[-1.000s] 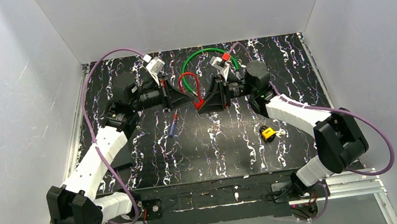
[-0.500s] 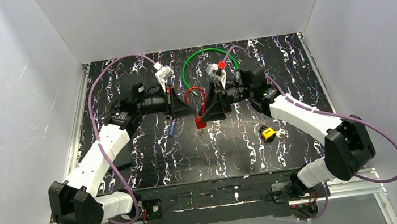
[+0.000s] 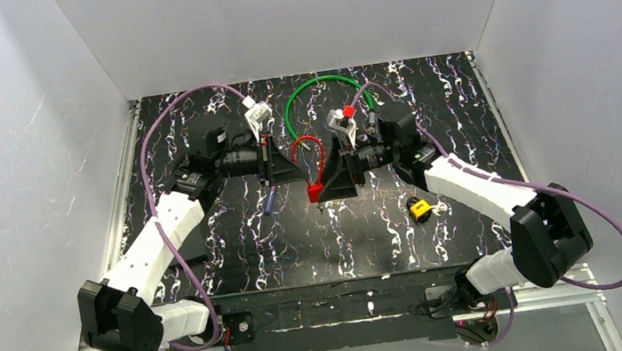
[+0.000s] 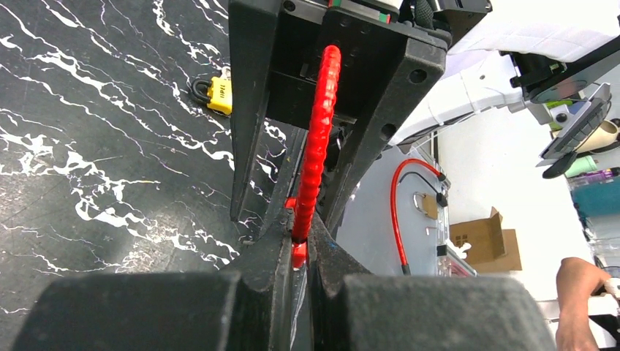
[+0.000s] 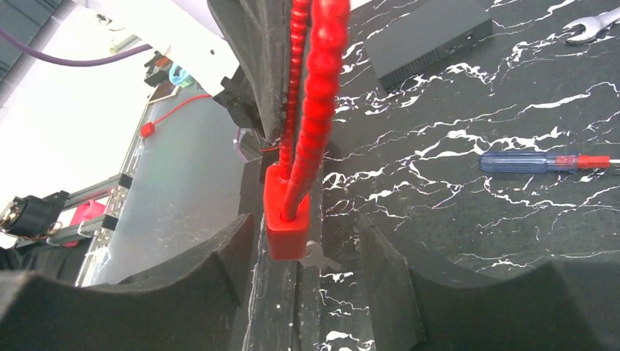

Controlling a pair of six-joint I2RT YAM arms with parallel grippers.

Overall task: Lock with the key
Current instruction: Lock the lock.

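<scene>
Now the left gripper [image 4: 296,248] is clamping the lock's red loop [image 4: 319,131], the right gripper [image 5: 303,256] gaping around its block.

The table [image 3: 460,103] is black with white squiggly lines all over it. 3 plain white walls stand around it: the far wall [image 3: 288,17], the left wall [image 3: 12,176] and the right wall [image 3: 589,61]. A silver metal rail [image 3: 555,293] runs along the near edge. Beyond the table sits a brown cardboard box [image 4: 486,241].
</scene>
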